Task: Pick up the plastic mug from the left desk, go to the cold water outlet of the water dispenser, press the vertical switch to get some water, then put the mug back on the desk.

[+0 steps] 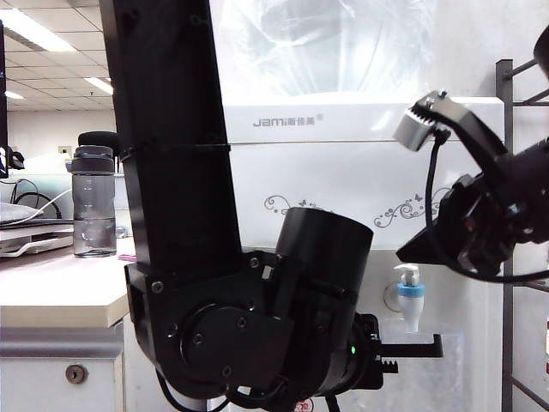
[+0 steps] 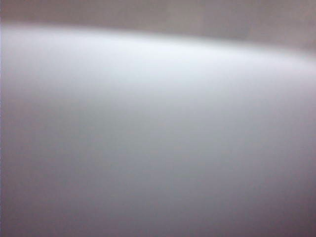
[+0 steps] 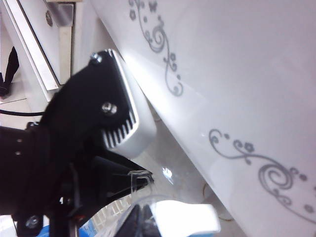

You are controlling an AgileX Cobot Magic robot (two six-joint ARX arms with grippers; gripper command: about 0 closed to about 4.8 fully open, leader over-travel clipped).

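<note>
My left arm fills the middle of the exterior view, and its gripper (image 1: pixel 425 354) reaches right, just below the cold water outlet (image 1: pixel 410 296) of the water dispenser (image 1: pixel 343 172). The left wrist view is only a white blur. The plastic mug (image 3: pixel 148 200) shows as a clear curved rim beside the left gripper's black fingers (image 3: pixel 106 185), apparently held there. My right gripper (image 1: pixel 403 255) points down-left just above the vertical switch (image 1: pixel 407 275). Its dark fingertips (image 3: pixel 143 217) lie close together beside the white switch (image 3: pixel 187 217). The left desk (image 1: pixel 60 292) stands at the left.
A dark grey lidded bottle (image 1: pixel 93 202) stands on the desk, with cables and flat devices behind it. The desk drawer has a round keyhole (image 1: pixel 76 373). A dark metal rack (image 1: pixel 506 172) rises at the right edge, behind my right arm.
</note>
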